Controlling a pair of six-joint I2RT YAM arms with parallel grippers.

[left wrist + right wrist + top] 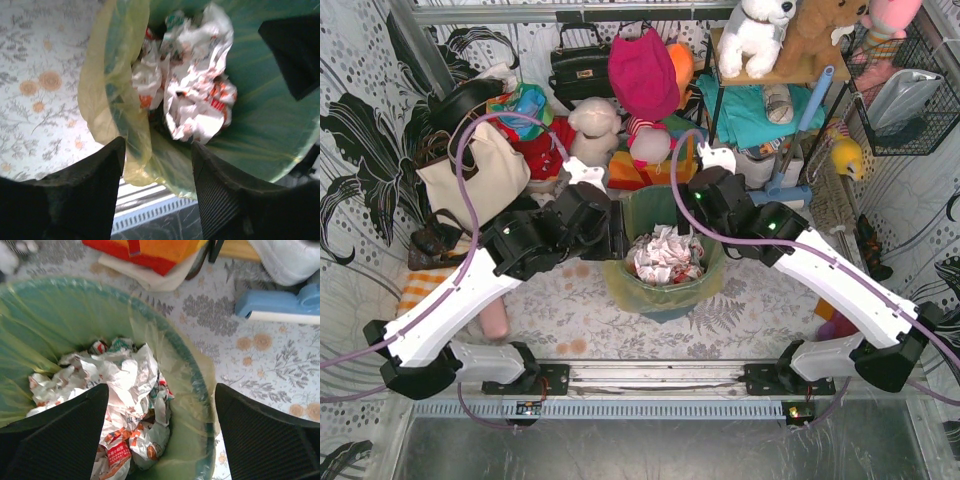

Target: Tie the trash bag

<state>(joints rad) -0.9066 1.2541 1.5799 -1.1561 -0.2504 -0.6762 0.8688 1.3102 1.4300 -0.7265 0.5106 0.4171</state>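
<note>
The trash bag (708, 283) is a thin yellow-green liner in the teal bin (665, 306), its edge folded over the rim, with crumpled white paper (665, 255) inside. My left gripper (618, 240) is at the bin's left rim. In the left wrist view it (157, 150) is open, and the bag's folded edge (125, 125) hangs between its fingers (225, 195). My right gripper (706, 232) is at the bin's right rim. In the right wrist view it (160, 390) is open, straddling the bag-covered rim (197, 390) above the paper (125, 380).
A cream tote bag (470, 180), plush toys (595, 125) and a black handbag (582, 65) crowd the back. A shelf with more toys (760, 35) stands back right. A blue brush (280, 305) lies on the floral tablecloth (260, 365) right of the bin.
</note>
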